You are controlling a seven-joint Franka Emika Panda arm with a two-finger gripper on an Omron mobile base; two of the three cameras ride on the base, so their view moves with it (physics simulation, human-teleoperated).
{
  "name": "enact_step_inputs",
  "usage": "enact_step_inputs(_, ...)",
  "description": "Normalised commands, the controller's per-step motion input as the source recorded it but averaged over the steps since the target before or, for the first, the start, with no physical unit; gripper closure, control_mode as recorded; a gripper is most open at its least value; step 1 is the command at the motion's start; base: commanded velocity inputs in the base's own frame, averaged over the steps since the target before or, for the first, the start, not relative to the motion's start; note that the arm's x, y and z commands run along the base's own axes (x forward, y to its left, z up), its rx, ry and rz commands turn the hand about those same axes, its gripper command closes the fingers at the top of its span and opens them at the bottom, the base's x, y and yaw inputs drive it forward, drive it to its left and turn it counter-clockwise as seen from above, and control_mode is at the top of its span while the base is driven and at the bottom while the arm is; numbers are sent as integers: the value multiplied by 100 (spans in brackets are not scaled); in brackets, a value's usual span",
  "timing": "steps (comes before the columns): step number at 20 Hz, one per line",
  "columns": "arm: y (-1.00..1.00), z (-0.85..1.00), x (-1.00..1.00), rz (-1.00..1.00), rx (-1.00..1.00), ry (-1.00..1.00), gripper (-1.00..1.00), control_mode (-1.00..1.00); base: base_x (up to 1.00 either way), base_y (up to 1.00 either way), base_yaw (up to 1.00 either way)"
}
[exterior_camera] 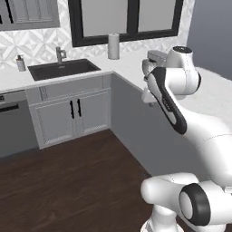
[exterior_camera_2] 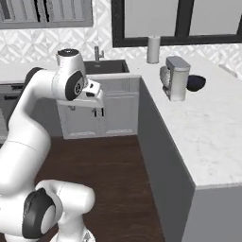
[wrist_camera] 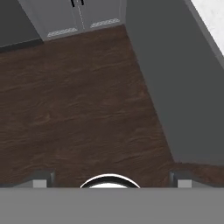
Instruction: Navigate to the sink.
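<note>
White marble tabletop (exterior_camera: 13, 82) carries black sink (exterior_camera: 63, 69) near its back edge, faucet (exterior_camera: 59, 54) behind; jaws spread wide, holding nothing

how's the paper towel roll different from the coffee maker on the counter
The paper towel roll is a plain white upright cylinder; the coffee maker is a boxy grey machine. The roll stands by the window wall near the sink; the coffee maker sits farther out beside a dark bowl. Both rest on the marble counter.
</note>
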Motion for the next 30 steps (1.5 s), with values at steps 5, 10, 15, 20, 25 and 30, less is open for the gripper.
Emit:
enact_step_inputs(5,0,0,0,0,0,0,-100,100,100,0,24)
enact_step_inputs(10,0,0,0,0,0,0,-100,100,100,-4,22)
enact_step_inputs(15,0,0,0,0,0,0,-100,100,100,-28,28)
enact_step_inputs(20,0,0,0,0,0,0,-100,100,100,-40,21)
enact_step_inputs(25,0,0,0,0,0,0,-100,100,100,-23,3)
enact_step_inputs(30,0,0,0,0,0,0,-100,100,100,-3,3)
